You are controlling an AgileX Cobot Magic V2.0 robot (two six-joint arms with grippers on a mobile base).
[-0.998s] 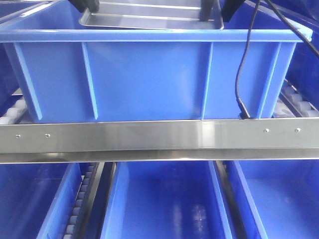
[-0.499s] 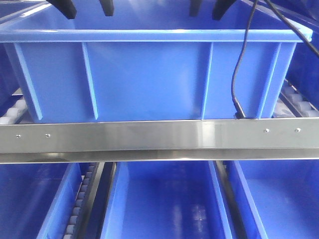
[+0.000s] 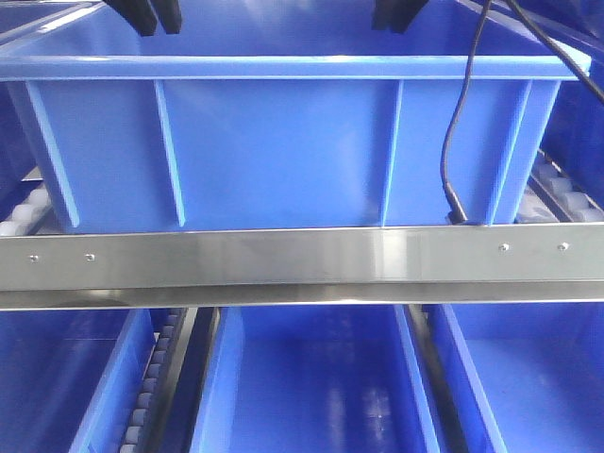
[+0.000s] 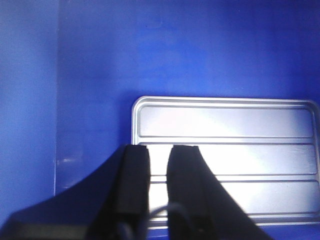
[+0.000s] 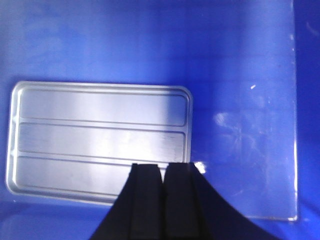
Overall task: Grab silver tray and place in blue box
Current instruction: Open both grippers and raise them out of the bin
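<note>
The silver tray (image 4: pixel 225 125) (image 5: pixel 100 135) lies flat on the floor of the blue box (image 3: pixel 283 151), with its ridges up. The box's front wall hides it in the front view. My left gripper (image 4: pixel 160 147) (image 3: pixel 158 14) hangs above the tray's left end. It is almost shut, with only a thin slit between the fingers and nothing in them. My right gripper (image 5: pixel 163 166) (image 3: pixel 396 14) hangs over the tray's right near corner, shut and empty. Both sit at about rim height.
A steel rail (image 3: pixel 302 260) runs across in front of the box. A black cable (image 3: pixel 453 142) hangs down the box's right front. More blue crates (image 3: pixel 311 377) sit on the lower level. Conveyor rollers (image 3: pixel 566 193) flank the box.
Two seconds ago both grippers held the tray at the box rim. They then opened, and the tray dropped out of the front view. Now both sets of fingers have closed.
</note>
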